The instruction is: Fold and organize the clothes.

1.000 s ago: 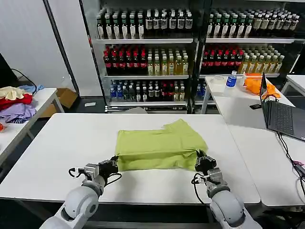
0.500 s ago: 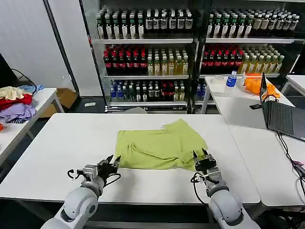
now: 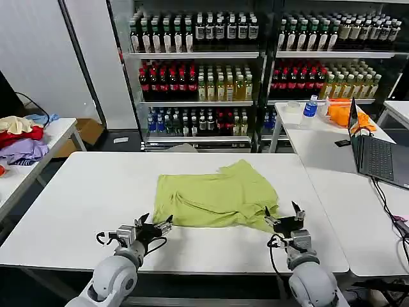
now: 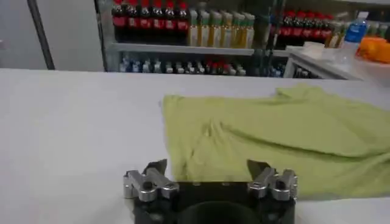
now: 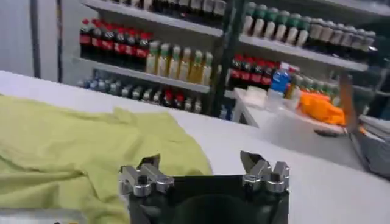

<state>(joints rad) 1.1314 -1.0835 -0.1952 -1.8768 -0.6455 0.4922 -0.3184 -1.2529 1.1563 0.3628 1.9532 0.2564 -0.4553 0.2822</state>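
My left claw (image 3: 155,224) sits at lower left of the head view, fingers spread and empty, just off the near left corner of the t-shirt (image 3: 214,199). A second ago it was pinching that hem; now it has let go and backed toward me. My right claw (image 3: 284,217) at lower right did the same: spread wide, clear of the near right corner, which lies a little rumpled where I dropped it. The t-shirt rests in the middle of the white desk (image 3: 77,198), folded once into a broad band (one sleeve pokes out at the far edge). I judge this fold finished, and the next one calls for a fresh grip.
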